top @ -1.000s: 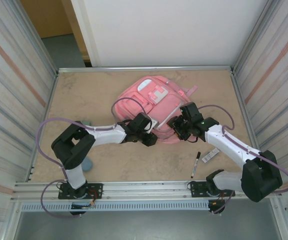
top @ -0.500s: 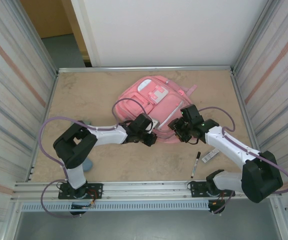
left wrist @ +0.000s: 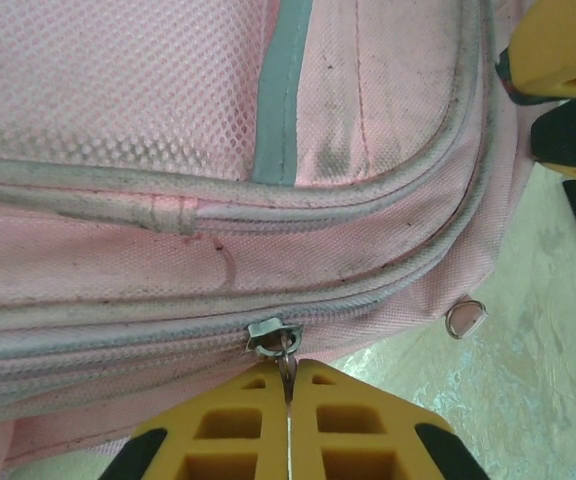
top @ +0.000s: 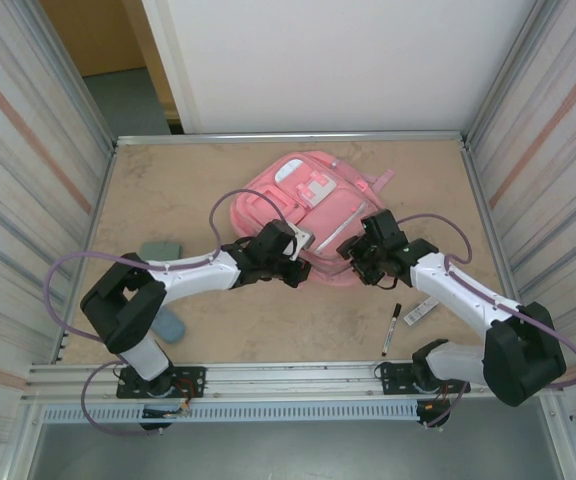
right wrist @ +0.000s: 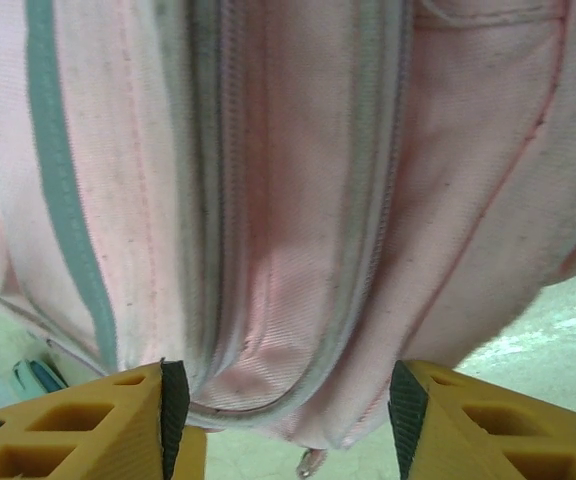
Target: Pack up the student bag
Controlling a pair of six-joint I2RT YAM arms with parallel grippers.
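One student bag (left wrist: 168, 120) zip-pull (left wrist: 271, 334), pinched by left claw (left wrist: 288, 375).

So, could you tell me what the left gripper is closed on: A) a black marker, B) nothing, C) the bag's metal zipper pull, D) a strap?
C: the left gripper pinches the metal zipper pull on the student bag, its jaws pressed together.

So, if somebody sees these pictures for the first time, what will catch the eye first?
The big pink student bag lies flat in the middle of the table. At its near edge the left gripper is shut on a small metal zipper pull. Beside it, the right gripper stands open, one finger on each side of a rounded edge of the bag.
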